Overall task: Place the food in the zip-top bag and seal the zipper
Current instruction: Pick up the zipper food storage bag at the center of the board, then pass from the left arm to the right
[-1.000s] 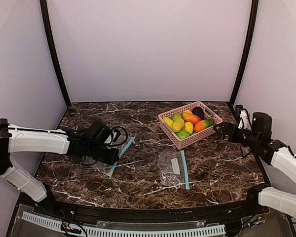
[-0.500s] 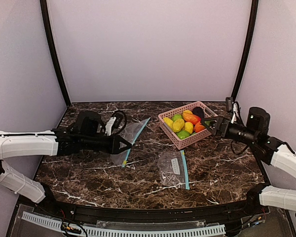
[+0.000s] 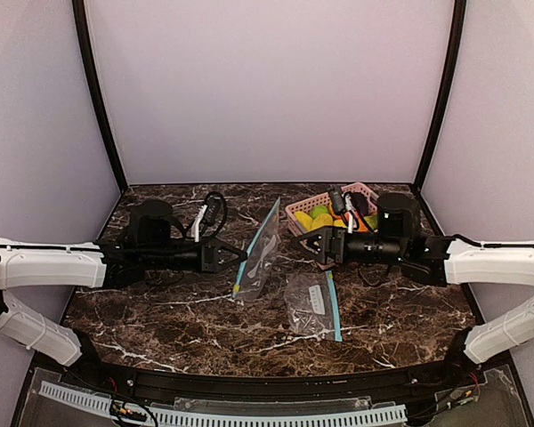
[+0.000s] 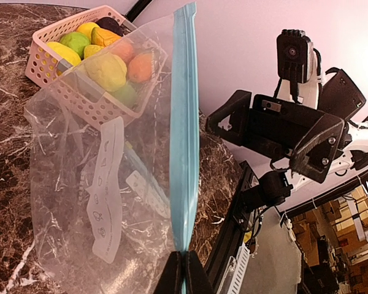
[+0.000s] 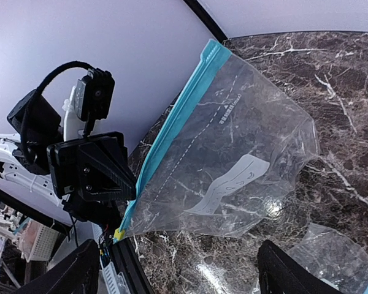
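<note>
Tabletop [image 3: 160, 311] nearest the arm bases carries a second bag [image 3: 310, 304], clear, lying flat with nothing touching it. Just beyond it, the left arm [image 3: 53, 262] reaches in from its side. Its jaws are pinched shut partway up the blue zipper strip of the zip-top bag [image 3: 260, 245], which is held upright with the strip running up and the clear body hanging beside it. Facing it from the other side, the right arm [image 3: 489, 262] points its jaws at the bag; they stand wide apart, hold nothing and are clear of the plastic. Farthest back, the food [image 4: 75, 43] is heaped in the pink basket [image 4: 42, 61], none of it in the bag. The step in hand looks like opening the bag's mouth. The right jaws probably need to catch one lip of the zipper edge away from the left grip and draw it aside, so that a gap forms before any fruit goes in.
</note>
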### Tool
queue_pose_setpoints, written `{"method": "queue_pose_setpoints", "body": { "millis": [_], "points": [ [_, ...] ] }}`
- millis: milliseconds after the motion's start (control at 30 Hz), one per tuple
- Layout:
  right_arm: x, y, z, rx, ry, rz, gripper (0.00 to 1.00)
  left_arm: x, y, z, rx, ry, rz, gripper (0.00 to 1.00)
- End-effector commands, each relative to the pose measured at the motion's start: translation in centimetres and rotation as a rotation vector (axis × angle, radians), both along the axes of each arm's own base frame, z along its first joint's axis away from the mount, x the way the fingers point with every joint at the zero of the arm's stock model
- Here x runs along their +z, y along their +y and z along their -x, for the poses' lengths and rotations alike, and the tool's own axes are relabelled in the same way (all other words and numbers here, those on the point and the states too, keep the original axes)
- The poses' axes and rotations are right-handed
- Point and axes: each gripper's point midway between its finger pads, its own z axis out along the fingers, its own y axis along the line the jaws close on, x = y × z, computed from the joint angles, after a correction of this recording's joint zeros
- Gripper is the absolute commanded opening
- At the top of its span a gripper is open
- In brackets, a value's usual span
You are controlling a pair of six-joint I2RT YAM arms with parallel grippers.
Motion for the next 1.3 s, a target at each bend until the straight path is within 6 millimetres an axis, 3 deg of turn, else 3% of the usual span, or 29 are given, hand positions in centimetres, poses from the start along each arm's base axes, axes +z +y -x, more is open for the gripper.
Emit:
{"method": "queue_pose_setpoints", "body": {
  "millis": [0,133,433,733,1267],
  "points": [
    [1.9,2.2,-0.8,-0.003,-0.005,-0.080,0.84,0.4,0.1,0.4,-0.018,-0.006,0.033,0.01],
    [1.8,3.5,-1.6,-0.004,0.003,-0.080,0.78,0.1,0.4,0.7,-0.020,-0.003,0.016,0.01],
    [1.3,3.4,-5.5,-0.180,0.046,0.006,0.64,-1.4,1.3,0.8,0.005,-0.003,-0.032,0.01],
    [0.7,6.1,-5.3,-0.083,0.099,-0.002,0.62,-2.3,1.3,0.8,0.003,0.003,-0.052,0.01],
    [-0.7,8.7,-5.2,-0.040,0.194,-0.014,0.52,-4.2,1.2,0.5,-0.009,0.006,-0.136,0.01]
  ]
}}
